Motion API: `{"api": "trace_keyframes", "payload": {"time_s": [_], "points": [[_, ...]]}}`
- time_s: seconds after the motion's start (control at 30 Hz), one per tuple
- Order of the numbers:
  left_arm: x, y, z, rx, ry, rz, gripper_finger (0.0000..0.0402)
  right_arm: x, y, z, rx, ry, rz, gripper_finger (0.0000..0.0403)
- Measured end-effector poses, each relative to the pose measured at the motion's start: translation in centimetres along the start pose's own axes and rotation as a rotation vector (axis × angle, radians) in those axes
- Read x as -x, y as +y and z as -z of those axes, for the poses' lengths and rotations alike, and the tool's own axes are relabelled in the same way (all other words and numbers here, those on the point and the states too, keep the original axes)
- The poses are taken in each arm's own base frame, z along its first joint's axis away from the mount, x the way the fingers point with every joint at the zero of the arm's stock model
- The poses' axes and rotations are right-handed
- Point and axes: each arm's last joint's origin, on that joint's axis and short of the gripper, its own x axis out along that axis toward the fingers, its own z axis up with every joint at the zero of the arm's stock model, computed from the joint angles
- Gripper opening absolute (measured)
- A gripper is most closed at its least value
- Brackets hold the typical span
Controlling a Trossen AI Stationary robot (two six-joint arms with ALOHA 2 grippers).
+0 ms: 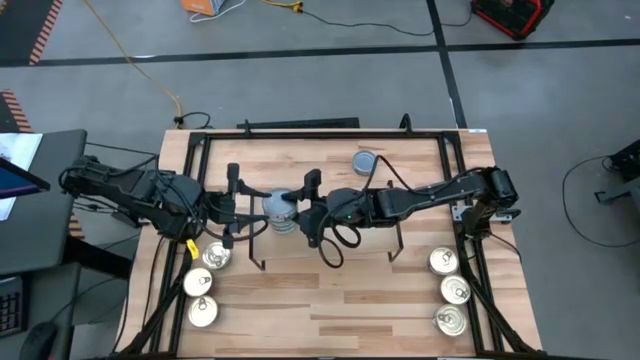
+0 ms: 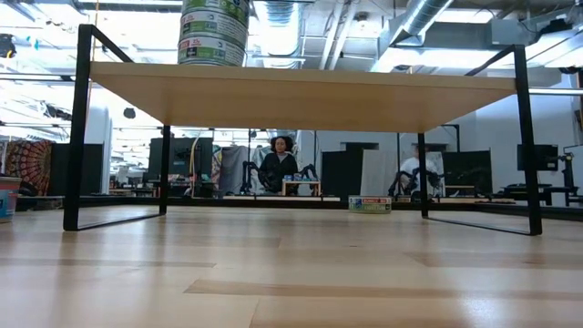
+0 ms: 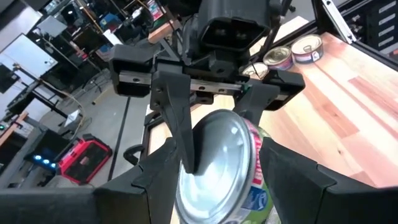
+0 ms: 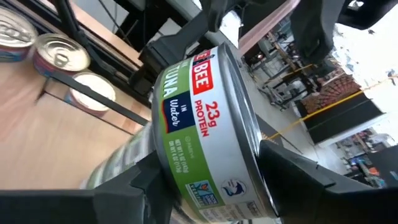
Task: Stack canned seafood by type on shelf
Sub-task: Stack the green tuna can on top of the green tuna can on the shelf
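Low view, light wooden tabletop (image 2: 291, 273), shelf (image 2: 301, 91) above, workshop behind

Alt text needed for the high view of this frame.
From above, the left gripper and right gripper meet at a stack of tins on the shelf. Three silver-lidded tins sit left, three right, one blue-grey tin behind.
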Motion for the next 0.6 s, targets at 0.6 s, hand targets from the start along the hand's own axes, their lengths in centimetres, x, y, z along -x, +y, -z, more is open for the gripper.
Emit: {"api": "trace_keyframes", "payload": {"time_s": [0.6], "points": [[0.0,0.0,0.0,0.004,0.002,-0.008,0.0210,1.1,-1.6,-1.9,-0.024,0.022,-0.059,0.0247]]}}
